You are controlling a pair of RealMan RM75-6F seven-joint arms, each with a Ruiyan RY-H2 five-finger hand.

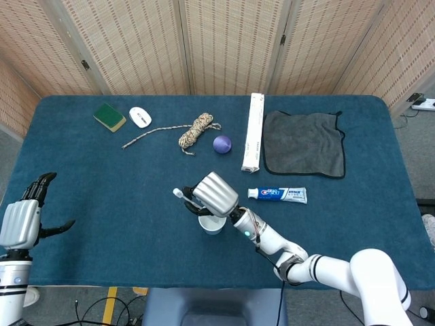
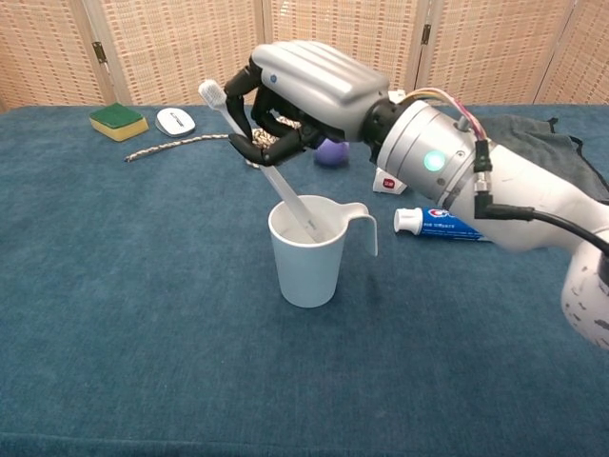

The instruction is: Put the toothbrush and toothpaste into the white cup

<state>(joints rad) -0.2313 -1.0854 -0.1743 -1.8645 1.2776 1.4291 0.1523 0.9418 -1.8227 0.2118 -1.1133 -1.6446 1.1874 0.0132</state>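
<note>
My right hand (image 2: pixel 304 95) (image 1: pixel 214 193) grips a white toothbrush (image 2: pixel 243 133) (image 1: pixel 181 194), brush head up and to the left. Its handle end dips inside the white cup (image 2: pixel 307 255) (image 1: pixel 212 223), which stands upright just below the hand. The blue and white toothpaste tube (image 2: pixel 455 225) (image 1: pixel 277 194) lies flat on the cloth to the right of the cup, partly hidden by my forearm in the chest view. My left hand (image 1: pixel 24 214) hovers open at the table's left edge, far from everything.
On the blue table (image 1: pixel 122 204) lie a green sponge (image 1: pixel 109 117), a white mouse-shaped object (image 1: pixel 140 117), a coiled rope (image 1: pixel 194 130), a purple ball (image 1: pixel 221 143), a long white box (image 1: pixel 253 132) and a grey towel (image 1: pixel 303 142), all toward the back.
</note>
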